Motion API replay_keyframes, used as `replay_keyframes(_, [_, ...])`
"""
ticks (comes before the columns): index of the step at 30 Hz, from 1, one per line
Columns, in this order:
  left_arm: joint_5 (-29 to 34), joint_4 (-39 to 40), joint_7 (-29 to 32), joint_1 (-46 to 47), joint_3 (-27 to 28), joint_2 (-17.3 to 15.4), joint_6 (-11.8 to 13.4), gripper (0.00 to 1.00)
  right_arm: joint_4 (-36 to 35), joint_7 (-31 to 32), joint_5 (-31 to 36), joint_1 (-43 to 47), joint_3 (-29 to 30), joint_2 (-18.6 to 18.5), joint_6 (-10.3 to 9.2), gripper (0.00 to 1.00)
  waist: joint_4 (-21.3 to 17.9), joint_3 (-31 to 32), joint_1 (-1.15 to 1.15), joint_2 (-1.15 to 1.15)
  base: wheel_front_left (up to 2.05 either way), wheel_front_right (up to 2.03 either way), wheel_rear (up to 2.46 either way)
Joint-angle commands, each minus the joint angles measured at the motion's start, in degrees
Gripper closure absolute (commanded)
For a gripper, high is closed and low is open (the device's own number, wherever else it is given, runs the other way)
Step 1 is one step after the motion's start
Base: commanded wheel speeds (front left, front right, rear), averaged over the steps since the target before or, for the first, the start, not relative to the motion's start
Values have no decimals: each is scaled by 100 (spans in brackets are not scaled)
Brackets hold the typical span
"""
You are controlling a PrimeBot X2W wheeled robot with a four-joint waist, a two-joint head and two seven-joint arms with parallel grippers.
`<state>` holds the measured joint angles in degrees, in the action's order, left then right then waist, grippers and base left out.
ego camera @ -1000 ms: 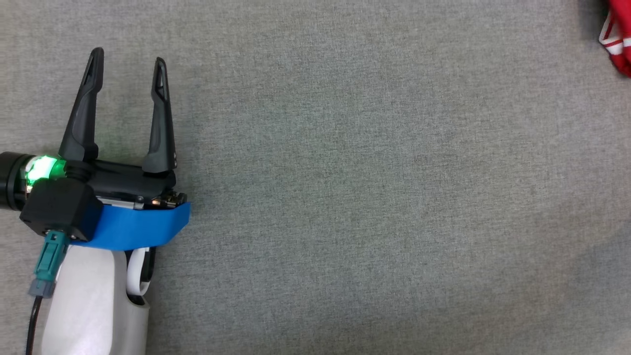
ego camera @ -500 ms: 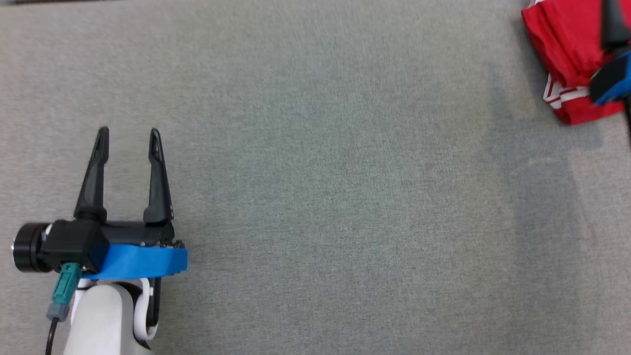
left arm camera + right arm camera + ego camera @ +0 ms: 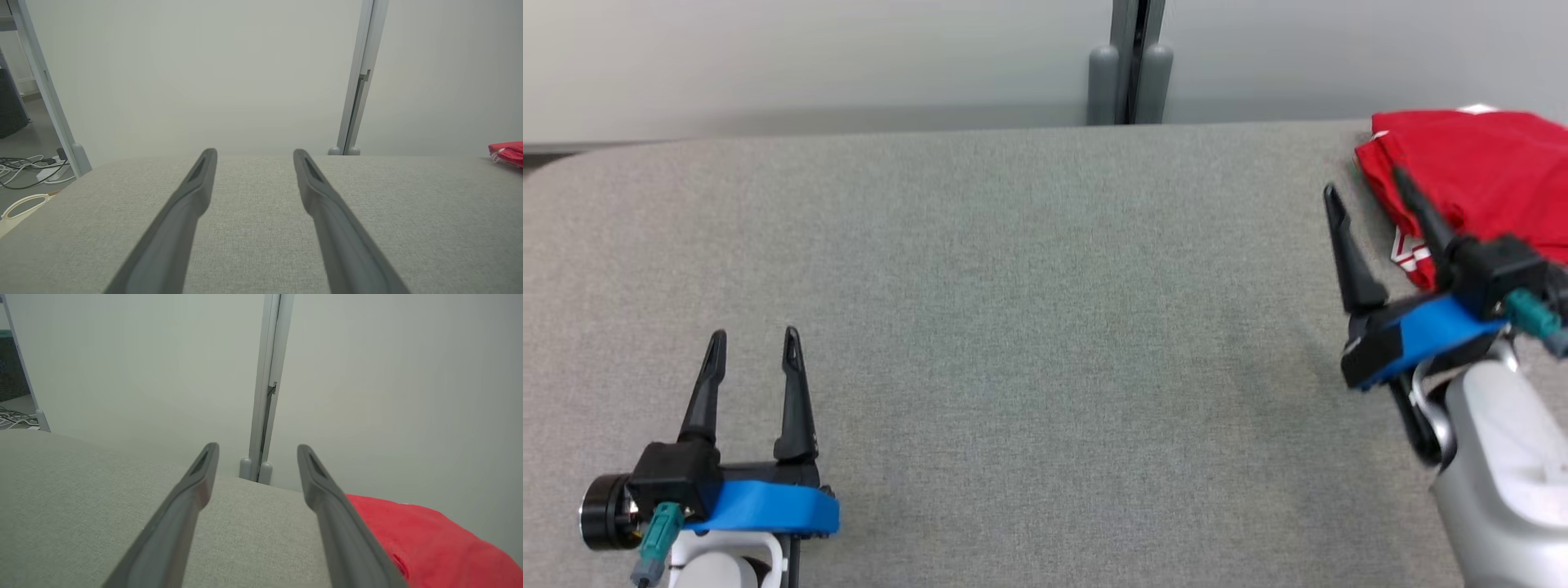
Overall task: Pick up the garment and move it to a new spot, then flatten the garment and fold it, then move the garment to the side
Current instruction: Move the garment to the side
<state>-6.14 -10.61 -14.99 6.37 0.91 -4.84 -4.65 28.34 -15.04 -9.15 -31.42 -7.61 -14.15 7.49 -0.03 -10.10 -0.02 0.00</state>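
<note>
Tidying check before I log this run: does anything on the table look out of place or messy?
Nothing stands out. The red garment lies folded at the far right corner of the table. The left gripper and right gripper are open, holding nothing.

Surface (image 3: 1045,327): grey woven cloth, matt, finely rough.
Garment (image 3: 1478,163): red soft cloth, matt, creased.
Left hand (image 3: 754,333), right hand (image 3: 1365,180): fingers (image 3: 327,212) of dark smooth plastic, matt.
Forearm shell (image 3: 1494,490): pale plastic, smooth, faint sheen.
Wall panel (image 3: 768,57): smooth, matt.
Post (image 3: 1131,73): grey metal by look, satin.
</note>
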Motion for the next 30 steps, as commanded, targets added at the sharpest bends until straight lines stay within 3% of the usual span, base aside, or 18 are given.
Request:
replay_keyframes(1, [-22,-35,-25,-63,21,14,-6,0,-68,-15,-68,247,-19,48,1,0,-6,205,2,0,0,0,0])
replay_keyframes(12, [-34,-199,-25,-411,159,65,-1,0,-864,-14,-231,1573,50,220,1,0,-109,597,2,0,0,0,0])
replay_keyframes(30, [14,-316,-25,-474,96,124,-32,0,-1963,5,107,3035,644,961,1,0,-84,831,2,0,0,0,0])
